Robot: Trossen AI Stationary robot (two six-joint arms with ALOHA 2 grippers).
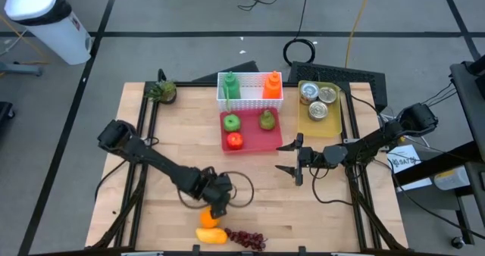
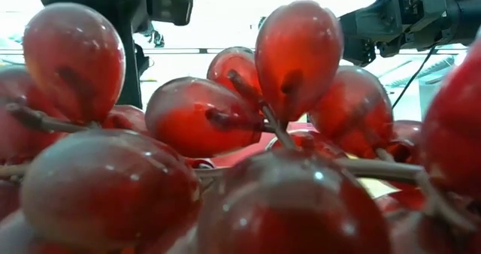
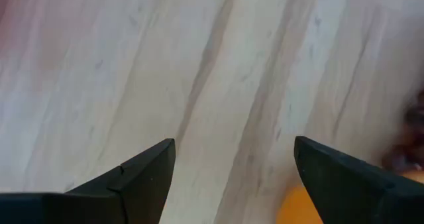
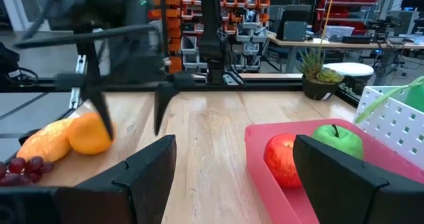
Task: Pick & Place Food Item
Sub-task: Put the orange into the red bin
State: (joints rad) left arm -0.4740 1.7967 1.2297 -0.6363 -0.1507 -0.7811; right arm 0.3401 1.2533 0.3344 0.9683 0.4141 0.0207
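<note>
An orange (image 1: pixel 208 219) lies near the table's front edge, beside a yellow-orange fruit (image 1: pixel 211 235) and a bunch of red grapes (image 1: pixel 246 239), which fills the low view (image 2: pixel 225 149). My left gripper (image 1: pixel 214 208) points steeply down just over the orange, open, with bare wood between its fingers (image 3: pixel 235 151) and the orange (image 3: pixel 298 211) low between them. From the right wrist view its fingers (image 4: pixel 129 118) stand beside the orange (image 4: pixel 89 132). My right gripper (image 1: pixel 292 156) waits open and level at mid-table, near the red tray (image 1: pixel 261 144). My left gripper comes at the orange from above, slanting toward the table's near edge. One finger (image 4: pixel 103 121) stands right at the orange's side (image 4: pixel 106 134); whether it touches I cannot tell. The orange rests on the table.
The red tray holds a green apple (image 1: pixel 231 122), a red apple (image 1: pixel 235 140) and a pear (image 1: pixel 267 120). Behind it stand a white basket (image 1: pixel 250 101) with two bottles, a yellow tray (image 1: pixel 318 123) with cans and a small plant (image 1: pixel 161 92). A cable loop (image 1: pixel 241 188) lies by my left gripper.
</note>
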